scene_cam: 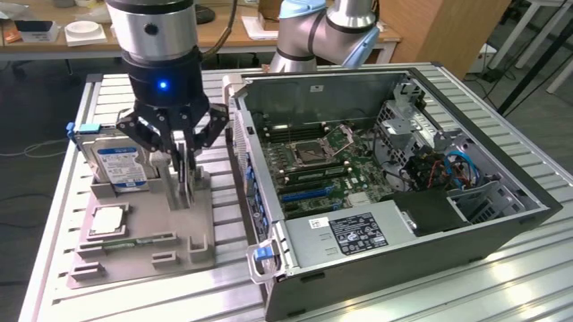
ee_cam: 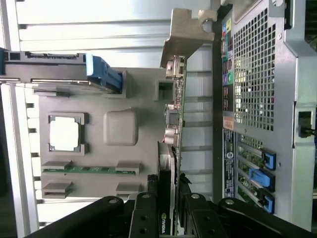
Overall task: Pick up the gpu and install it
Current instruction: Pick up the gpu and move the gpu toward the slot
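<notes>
The gpu is a thin black card held on edge above the grey holder tray, with its metal bracket at the end away from my fingers. My gripper is shut on it, one black finger on each face of the card. In the exterior view my gripper reaches straight down onto the gpu over the tray, on the left of the open computer case.
A silver hard drive with a blue label stands in the tray beside my gripper. A processor chip and a green memory stick lie nearer the tray's front. The motherboard with blue slots lies exposed in the case.
</notes>
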You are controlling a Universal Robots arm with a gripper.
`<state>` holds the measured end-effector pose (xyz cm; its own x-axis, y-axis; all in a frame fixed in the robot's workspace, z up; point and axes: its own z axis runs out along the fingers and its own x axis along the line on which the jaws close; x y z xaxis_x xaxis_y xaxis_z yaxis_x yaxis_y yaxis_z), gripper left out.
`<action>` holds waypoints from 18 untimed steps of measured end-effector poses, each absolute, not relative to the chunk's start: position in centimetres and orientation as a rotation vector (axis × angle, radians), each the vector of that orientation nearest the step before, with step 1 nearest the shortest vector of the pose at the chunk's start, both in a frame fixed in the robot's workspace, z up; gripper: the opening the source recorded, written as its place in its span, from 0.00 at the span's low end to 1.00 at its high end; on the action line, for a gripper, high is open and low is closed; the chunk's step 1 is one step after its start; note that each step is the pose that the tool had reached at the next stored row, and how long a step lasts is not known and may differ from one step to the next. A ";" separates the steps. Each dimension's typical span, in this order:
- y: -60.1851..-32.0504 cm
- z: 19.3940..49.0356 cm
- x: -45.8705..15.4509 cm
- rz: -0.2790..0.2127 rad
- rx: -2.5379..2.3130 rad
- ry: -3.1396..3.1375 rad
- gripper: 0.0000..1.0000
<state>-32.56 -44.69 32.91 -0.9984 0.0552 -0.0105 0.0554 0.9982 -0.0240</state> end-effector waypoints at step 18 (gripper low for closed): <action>-43.9 37.1 -32.4 -0.005 0.087 3.131 0.26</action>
